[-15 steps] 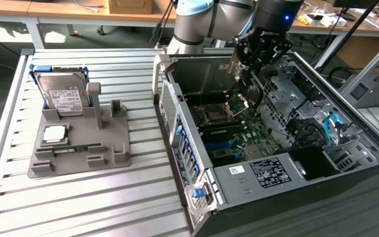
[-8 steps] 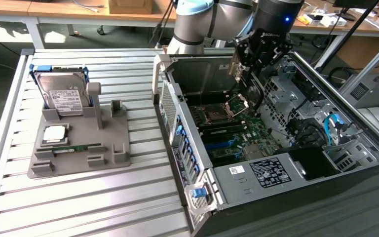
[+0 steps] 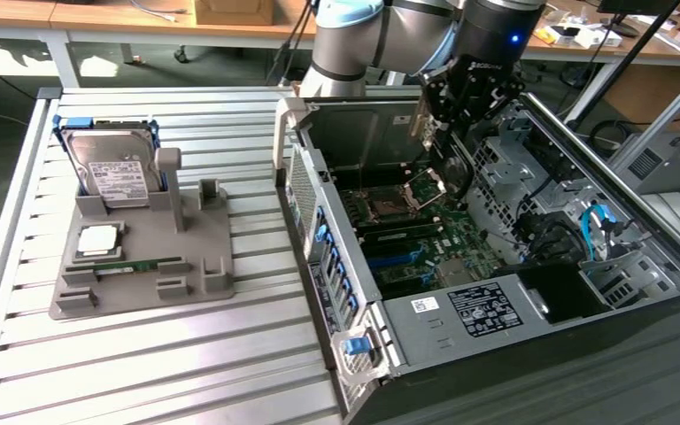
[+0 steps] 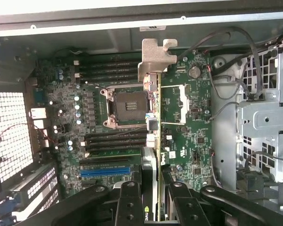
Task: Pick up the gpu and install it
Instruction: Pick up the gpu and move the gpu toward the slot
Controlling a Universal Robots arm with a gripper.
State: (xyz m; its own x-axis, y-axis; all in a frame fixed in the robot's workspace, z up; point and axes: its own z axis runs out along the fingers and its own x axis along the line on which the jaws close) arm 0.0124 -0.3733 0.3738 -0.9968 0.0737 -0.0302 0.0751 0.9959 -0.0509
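Peeking into an open computer case (image 3: 322,230) lying on its side on a slatted metal table (image 3: 198,363). Right over the middle of that case: the gripper (image 4: 155,200), clamped on the gpu (image 4: 153,136). Squeezing both flat faces of the card with black fingers (image 4: 128,202), so pinching it, not spread wide. Held edge-on above the case's motherboard (image 4: 188,117), with the silver end bracket at the end farthest from the fingers, up near one case wall. Seen from the wrist, running right alongside the CPU socket (image 4: 126,107) inside the case, with a blue expansion slot (image 4: 105,172) further along the board on the socket's side. Can't judge the gap between card edge and board from either view. Outside the case, off toward the exterior view's left and well apart from it: a grey parts holder (image 3: 198,239), carrying a hard drive (image 3: 113,168) standing upright, plus a CPU chip (image 3: 98,239) and a green RAM stick (image 3: 134,266) lying flat.
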